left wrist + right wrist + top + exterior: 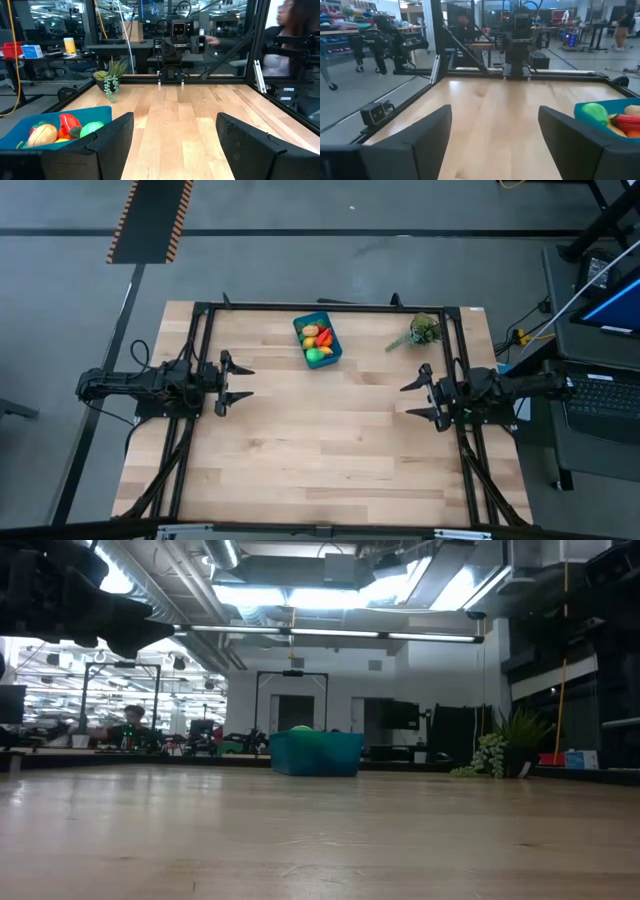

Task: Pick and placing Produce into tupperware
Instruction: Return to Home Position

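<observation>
Seen from above, the tupperware [309,317] sits toward 12 o'clock on the desk [320,450], with the produce [317,343] heaped inside it. The left claw [250,381] hangs at 9 o'clock and the right claw [405,400] at 3, both spread wide and holding nothing. A plant sprig [422,330] lies near 1 o'clock. The low view gives the tub's side wall, a green piece [301,728] peeking above its rim. Each wrist view shows parted fingers [107,145] framing bare desk, with the filled tub off to one side.
</observation>
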Controlling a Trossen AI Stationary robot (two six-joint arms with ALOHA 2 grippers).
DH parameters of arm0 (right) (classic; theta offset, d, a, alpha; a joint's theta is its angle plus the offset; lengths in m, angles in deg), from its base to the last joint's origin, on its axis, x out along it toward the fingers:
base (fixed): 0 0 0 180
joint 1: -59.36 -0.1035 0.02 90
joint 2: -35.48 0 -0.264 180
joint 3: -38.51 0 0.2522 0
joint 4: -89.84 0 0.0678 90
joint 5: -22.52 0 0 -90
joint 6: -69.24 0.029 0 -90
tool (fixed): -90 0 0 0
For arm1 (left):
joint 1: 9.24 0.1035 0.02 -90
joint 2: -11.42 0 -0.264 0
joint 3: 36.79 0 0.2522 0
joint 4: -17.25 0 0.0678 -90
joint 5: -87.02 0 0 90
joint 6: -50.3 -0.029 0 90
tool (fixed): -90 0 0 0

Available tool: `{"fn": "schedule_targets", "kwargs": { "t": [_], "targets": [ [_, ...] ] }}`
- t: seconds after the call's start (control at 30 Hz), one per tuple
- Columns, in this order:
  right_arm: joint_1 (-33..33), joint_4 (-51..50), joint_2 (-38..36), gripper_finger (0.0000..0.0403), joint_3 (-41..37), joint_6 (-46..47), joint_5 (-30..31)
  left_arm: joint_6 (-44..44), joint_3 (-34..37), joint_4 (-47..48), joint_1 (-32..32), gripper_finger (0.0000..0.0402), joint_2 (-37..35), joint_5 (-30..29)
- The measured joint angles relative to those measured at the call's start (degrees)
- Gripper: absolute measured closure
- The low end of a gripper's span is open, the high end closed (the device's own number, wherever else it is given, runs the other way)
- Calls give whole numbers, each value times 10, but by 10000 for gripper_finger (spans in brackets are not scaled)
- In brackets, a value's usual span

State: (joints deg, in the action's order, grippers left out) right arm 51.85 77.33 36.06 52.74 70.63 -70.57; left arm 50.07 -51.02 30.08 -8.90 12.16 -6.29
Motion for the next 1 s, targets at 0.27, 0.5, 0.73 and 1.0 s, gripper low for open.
{"fn": "schedule_targets", "kwargs": {
  "t": [0.27,0.5,0.73,1.0],
  "targets": [
    [0,0,0,104,0,13,0,0,0,0,0,126,0,0],
    [0,0,0,104,0,12,0,0,0,0,0,126,0,0],
    [0,0,0,104,0,12,0,0,0,0,0,126,0,0],
    [0,1,0,104,0,12,0,0,0,0,0,126,0,0]
  ]
}}
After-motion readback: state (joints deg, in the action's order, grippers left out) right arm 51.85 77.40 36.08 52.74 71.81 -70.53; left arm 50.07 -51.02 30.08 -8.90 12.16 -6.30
